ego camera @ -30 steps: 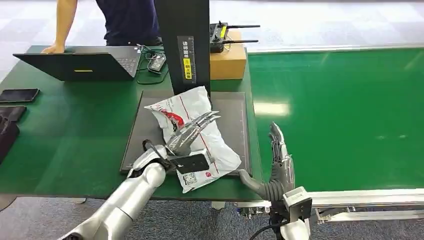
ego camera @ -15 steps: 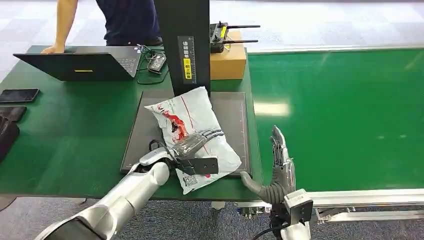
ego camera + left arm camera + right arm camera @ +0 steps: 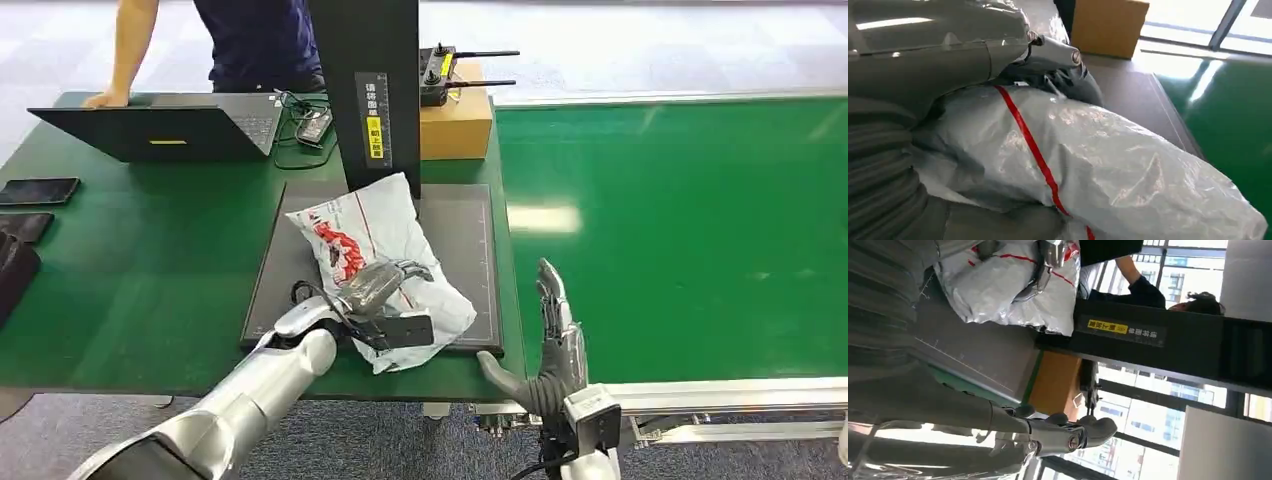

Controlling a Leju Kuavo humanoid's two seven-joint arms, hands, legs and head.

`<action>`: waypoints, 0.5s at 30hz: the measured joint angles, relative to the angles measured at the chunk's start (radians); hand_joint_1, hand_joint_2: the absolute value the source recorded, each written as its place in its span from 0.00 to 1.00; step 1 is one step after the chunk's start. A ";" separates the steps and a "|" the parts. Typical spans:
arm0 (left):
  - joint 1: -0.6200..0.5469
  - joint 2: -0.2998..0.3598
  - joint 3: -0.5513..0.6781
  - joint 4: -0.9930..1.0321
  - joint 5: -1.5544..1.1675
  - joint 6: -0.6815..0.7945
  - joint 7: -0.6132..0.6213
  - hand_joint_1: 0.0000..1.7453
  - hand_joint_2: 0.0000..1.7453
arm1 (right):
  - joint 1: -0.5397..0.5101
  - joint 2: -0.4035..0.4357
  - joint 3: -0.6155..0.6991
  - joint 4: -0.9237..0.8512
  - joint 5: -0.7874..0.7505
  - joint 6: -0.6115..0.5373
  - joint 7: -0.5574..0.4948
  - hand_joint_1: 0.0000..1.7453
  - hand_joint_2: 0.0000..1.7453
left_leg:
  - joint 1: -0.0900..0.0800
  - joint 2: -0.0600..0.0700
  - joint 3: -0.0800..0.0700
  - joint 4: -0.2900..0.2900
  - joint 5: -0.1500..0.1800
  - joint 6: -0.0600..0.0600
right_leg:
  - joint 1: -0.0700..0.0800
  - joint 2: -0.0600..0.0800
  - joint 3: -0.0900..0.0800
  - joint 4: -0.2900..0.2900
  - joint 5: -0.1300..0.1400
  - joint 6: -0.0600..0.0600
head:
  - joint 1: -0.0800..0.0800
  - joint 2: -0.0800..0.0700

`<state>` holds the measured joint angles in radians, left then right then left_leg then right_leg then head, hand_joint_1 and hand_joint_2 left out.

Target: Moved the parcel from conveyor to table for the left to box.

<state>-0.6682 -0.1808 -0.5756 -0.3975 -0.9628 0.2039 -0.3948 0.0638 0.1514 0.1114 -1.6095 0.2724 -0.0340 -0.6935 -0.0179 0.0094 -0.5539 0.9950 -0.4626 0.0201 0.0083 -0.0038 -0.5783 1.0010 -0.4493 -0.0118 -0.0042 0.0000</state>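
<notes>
I've got the left hand (image 3: 385,283) curled over the parcel (image 3: 375,240), fingers now bent and gripping the white bag; 1 second back they lay straight. The parcel sits on the dark mat (image 3: 460,250), roughly where it was. Right hand (image 3: 555,345) stands upright at the table edge, fingers straight, holding nothing, a touch lower.

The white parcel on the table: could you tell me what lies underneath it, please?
The white parcel lies on a dark grey platform set on the green table, with the left hand resting on top. Whatever sits directly beneath the parcel is covered.
</notes>
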 measured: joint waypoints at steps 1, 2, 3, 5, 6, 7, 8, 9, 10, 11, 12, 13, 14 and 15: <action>0.000 0.003 -0.002 0.000 -0.007 0.022 -0.003 1.00 1.00 | 0.000 0.000 0.000 0.003 0.000 0.000 0.000 0.00 1.00 | 0.000 0.000 0.000 0.000 0.000 0.000 | 0.000 0.000 0.000 0.000 0.000 0.000 | 0.000 0.000; 0.000 0.006 -0.005 0.000 -0.013 0.041 -0.004 1.00 1.00 | 0.000 -0.002 0.001 0.006 -0.001 0.000 0.000 0.00 1.00 | 0.000 0.000 0.000 0.000 0.000 0.000 | 0.000 0.000 0.000 0.000 0.000 0.000 | 0.000 0.000; 0.000 0.008 -0.007 0.000 -0.015 0.050 -0.005 1.00 1.00 | 0.000 -0.003 0.001 0.009 -0.003 0.000 0.000 0.00 1.00 | 0.000 0.000 0.000 0.000 0.000 0.000 | 0.000 0.000 0.000 0.000 0.000 0.000 | 0.000 0.000; 0.000 0.011 -0.010 0.000 -0.016 0.058 -0.005 1.00 1.00 | -0.001 -0.005 0.001 0.014 -0.003 0.000 0.000 0.00 1.00 | 0.000 0.000 0.000 0.000 0.000 0.000 | 0.000 0.000 0.000 0.000 0.000 0.000 | 0.000 0.000; 0.000 0.013 -0.012 0.000 -0.016 0.060 -0.005 1.00 1.00 | -0.001 -0.005 0.001 0.016 -0.003 0.000 0.000 0.00 1.00 | 0.000 0.000 0.000 0.000 0.000 0.000 | 0.000 0.000 0.000 0.000 0.000 0.000 | 0.000 0.000; 0.000 0.014 -0.013 0.000 -0.016 0.061 -0.006 1.00 1.00 | -0.001 -0.005 0.001 0.018 -0.003 0.000 0.000 0.00 1.00 | 0.000 0.000 0.000 0.000 0.000 0.000 | 0.000 0.000 0.000 0.000 0.000 0.000 | 0.000 0.000; -0.001 0.015 -0.015 0.000 -0.016 0.061 -0.006 1.00 1.00 | -0.001 -0.006 0.001 0.019 -0.003 0.000 0.000 0.00 1.00 | 0.000 0.000 0.000 0.000 0.000 0.000 | 0.000 0.000 0.000 0.000 0.000 0.000 | 0.000 0.000; -0.001 0.016 -0.016 0.000 -0.016 0.062 -0.006 1.00 1.00 | -0.002 -0.006 0.001 0.022 -0.003 0.000 0.000 0.00 1.00 | 0.000 0.000 0.000 0.000 0.000 0.000 | 0.000 0.000 0.000 0.000 0.000 0.000 | 0.000 0.000; -0.001 0.016 -0.017 0.000 -0.016 0.062 -0.006 1.00 1.00 | -0.002 -0.006 0.001 0.024 -0.003 0.000 0.000 0.00 1.00 | 0.000 0.000 0.000 0.000 0.000 0.000 | 0.000 0.000 0.000 0.000 0.000 0.000 | 0.000 0.000; -0.002 0.017 -0.018 0.000 -0.016 0.062 -0.006 1.00 1.00 | -0.002 -0.007 0.001 0.025 -0.003 0.000 0.000 0.00 1.00 | 0.000 0.000 0.000 0.000 0.000 0.000 | 0.000 0.000 0.000 0.000 0.000 0.000 | 0.000 0.000; -0.002 0.018 -0.018 0.000 -0.016 0.063 -0.006 1.00 1.00 | -0.002 -0.008 0.001 0.026 -0.003 0.000 0.000 0.00 1.00 | 0.000 0.000 0.000 0.000 0.000 0.000 | 0.000 0.000 0.000 0.000 0.000 0.000 | 0.000 0.000; -0.002 0.019 -0.018 0.000 -0.016 0.062 -0.006 1.00 1.00 | -0.002 -0.008 0.001 0.026 -0.003 0.000 0.000 0.00 1.00 | 0.000 0.000 0.000 0.000 0.000 0.000 | 0.000 0.000 0.000 0.000 0.000 0.000 | 0.000 0.000; -0.002 0.019 -0.019 0.000 -0.016 0.063 -0.006 1.00 1.00 | -0.002 -0.009 0.001 0.026 -0.003 0.000 0.000 0.00 1.00 | 0.000 0.000 0.000 0.000 0.000 0.000 | 0.000 0.000 0.000 0.000 0.000 0.000 | 0.000 0.000; -0.002 0.020 -0.019 0.000 -0.016 0.063 -0.006 1.00 1.00 | -0.002 -0.009 0.001 0.026 -0.003 0.000 0.000 0.00 1.00 | 0.000 0.000 0.000 0.000 0.000 0.000 | 0.000 0.000 0.000 0.000 0.000 0.000 | 0.000 0.000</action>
<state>-0.6700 -0.1606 -0.5943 -0.3975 -0.9785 0.2667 -0.4006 0.0614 0.1423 0.1125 -1.5831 0.2689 -0.0336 -0.6935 -0.0179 0.0093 -0.5539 0.9950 -0.4627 0.0202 0.0083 -0.0038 -0.5784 1.0010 -0.4494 -0.0118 -0.0046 0.0000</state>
